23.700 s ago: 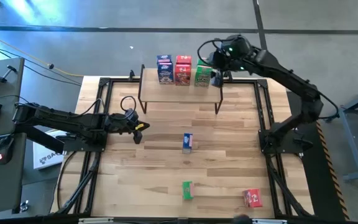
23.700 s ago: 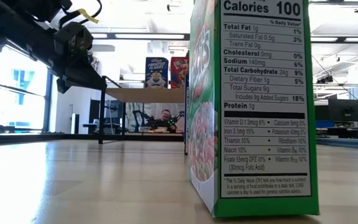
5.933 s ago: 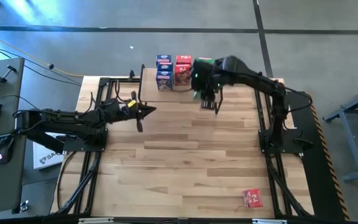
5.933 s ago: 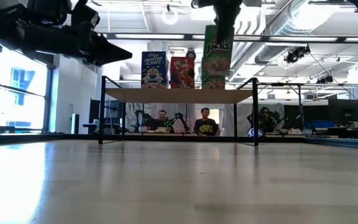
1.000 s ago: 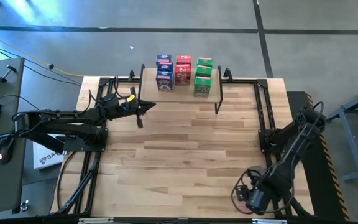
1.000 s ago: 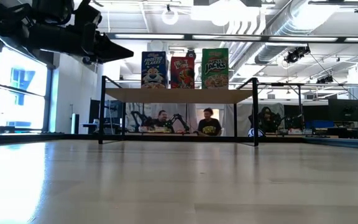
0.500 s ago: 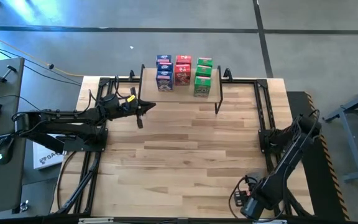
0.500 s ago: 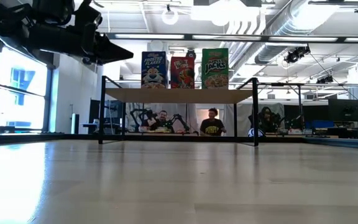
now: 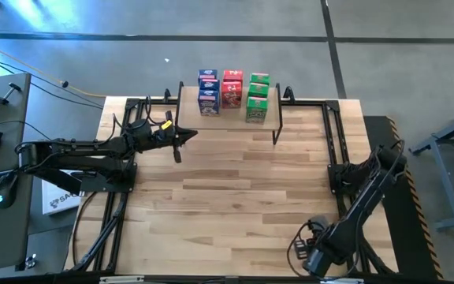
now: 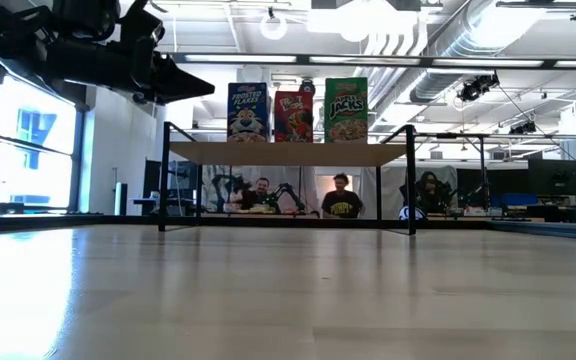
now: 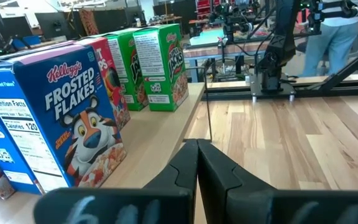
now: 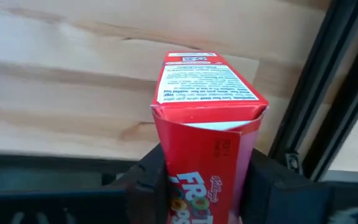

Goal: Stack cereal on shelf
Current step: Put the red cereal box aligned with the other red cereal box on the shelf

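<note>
Here the right gripper [image 12: 197, 186], at the table's near right edge, clamps the last red cereal box [image 12: 207, 118]; next, carry it to the shelf [image 9: 228, 116].

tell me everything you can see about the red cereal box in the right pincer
The small red printed cardboard cereal box sits between the two dark fingers of the right pincer, which press its sides. Its face carries white Froot Loops lettering; a panel of fine print faces up, and one end flap bows slightly open. Light wooden tabletop lies behind it, at the table's near right corner.
</note>
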{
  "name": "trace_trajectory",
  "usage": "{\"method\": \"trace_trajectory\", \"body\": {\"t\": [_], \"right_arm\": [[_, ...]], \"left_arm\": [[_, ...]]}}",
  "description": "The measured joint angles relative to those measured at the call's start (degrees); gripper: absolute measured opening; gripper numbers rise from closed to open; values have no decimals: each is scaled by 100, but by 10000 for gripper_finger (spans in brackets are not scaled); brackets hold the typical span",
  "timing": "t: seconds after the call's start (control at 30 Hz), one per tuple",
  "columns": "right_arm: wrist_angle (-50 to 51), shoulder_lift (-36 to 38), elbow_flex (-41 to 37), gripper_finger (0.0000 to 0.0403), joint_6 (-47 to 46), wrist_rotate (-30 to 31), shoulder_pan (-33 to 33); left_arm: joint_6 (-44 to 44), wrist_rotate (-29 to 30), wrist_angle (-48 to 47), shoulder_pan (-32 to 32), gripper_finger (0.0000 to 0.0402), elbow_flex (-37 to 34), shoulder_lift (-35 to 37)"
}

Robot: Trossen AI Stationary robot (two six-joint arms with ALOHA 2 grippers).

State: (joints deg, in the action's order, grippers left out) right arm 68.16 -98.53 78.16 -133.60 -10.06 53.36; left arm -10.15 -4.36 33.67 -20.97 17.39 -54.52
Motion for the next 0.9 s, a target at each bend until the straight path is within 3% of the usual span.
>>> {"method": "trace_trajectory", "body": {"t": [0.17, 0.3, 0.5, 0.7, 0.9], "right_arm": [[1044, 184, 645, 117, 1737, 186, -593], [2136, 244, 1390, 124, 4049, 444, -1615], [2149, 153, 2307, 126, 7867, 1131, -3475], [2127, -510, 3500, 126, 11171, 1513, -4947], [2148, -1685, 5421, 126, 13704, 1794, -5729]], "left_arm": [[-2, 0, 41, 0, 0, 0, 0], [1, 0, 77, 0, 0, 0, 0], [0, 0, 44, -1, 0, 0, 0], [-1, 1, -37, -2, 0, 0, 0], [2, 0, -37, -2, 0, 0, 0]]}}
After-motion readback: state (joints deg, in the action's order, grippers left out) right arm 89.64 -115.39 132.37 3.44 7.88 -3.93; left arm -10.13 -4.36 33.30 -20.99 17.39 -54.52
